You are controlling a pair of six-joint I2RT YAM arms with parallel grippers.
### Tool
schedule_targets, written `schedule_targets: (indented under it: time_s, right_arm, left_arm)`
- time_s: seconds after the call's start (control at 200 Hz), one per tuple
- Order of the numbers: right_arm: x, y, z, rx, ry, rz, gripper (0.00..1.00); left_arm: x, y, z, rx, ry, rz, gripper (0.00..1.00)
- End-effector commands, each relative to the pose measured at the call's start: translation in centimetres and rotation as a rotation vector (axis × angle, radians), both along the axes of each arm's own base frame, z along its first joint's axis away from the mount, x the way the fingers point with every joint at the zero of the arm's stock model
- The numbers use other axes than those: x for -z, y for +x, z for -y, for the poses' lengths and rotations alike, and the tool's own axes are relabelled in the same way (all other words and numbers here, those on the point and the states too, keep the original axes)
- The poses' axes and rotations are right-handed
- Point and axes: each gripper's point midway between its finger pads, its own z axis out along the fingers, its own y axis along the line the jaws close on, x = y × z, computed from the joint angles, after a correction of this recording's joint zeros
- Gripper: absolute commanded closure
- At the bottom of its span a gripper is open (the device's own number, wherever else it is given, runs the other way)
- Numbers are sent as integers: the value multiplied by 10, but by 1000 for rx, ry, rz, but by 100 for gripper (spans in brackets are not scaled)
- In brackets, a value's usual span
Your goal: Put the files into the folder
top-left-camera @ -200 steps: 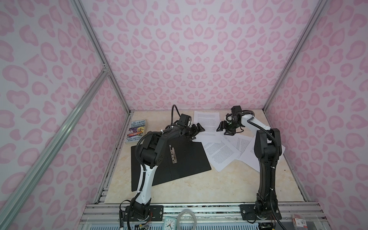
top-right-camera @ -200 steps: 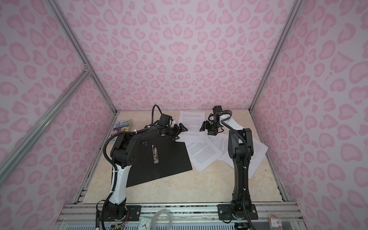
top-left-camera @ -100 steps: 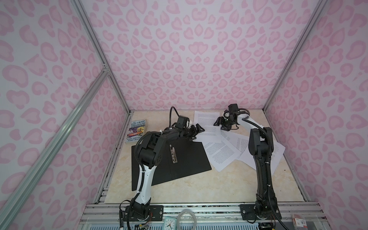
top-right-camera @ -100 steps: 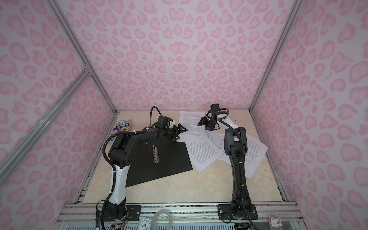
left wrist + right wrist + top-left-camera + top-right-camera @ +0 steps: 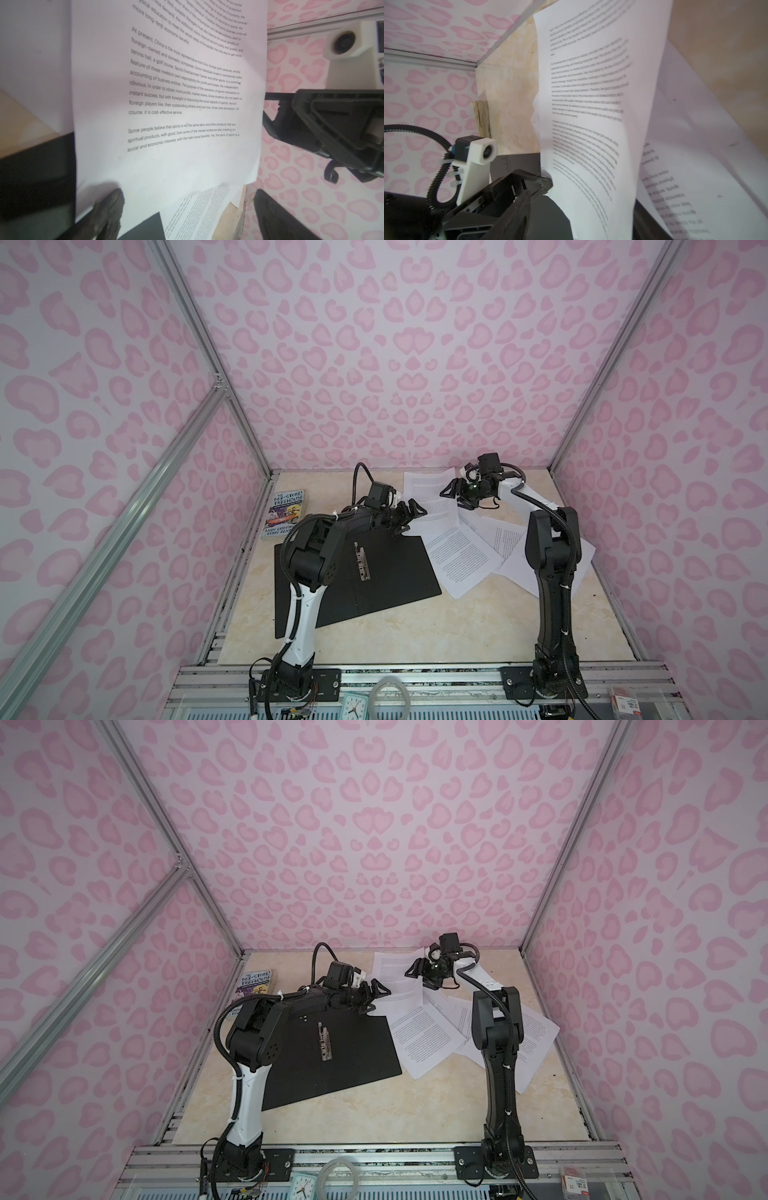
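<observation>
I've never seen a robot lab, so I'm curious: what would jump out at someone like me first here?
Probably the pink heart-blotched walls boxing everything in. Next come two black arms, whose left gripper and right gripper meet at a printed sheet near the back. An open black folder lies flat just left of more scattered sheets.

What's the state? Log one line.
left gripper open at sheet corner | right gripper at sheet edge | sheet raised | folder open
</observation>
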Motion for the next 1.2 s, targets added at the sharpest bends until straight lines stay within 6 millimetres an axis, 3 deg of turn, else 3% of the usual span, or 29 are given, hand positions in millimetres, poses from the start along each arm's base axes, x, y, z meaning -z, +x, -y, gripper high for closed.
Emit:
schedule_targets:
  time_s: [0.0, 0.32, 0.57, 0.79, 1.06, 1.195]
  right_arm:
    - [2, -5, -7, -22, 41, -14, 37]
    - [28, -12, 5, 16, -46, -79, 45]
    - [42, -18, 4, 32, -25, -119, 68]
    - [56, -22, 5, 51, -24, -161, 75]
    - [50, -23, 9, 65, -11, -157, 95]
    - [48, -26, 14, 67, -7, -157, 100]
  left_arm:
    - [53, -32, -32, -55, 181, -202, 0]
    - [56, -38, -37, -63, 181, -214, 0]
    - [55, -40, -38, -64, 181, -212, 0]
    - [53, -40, -37, -64, 173, -210, 0]
    - [48, -38, -34, -59, 155, -204, 0]
    - [27, -29, -30, -34, 127, -167, 0]
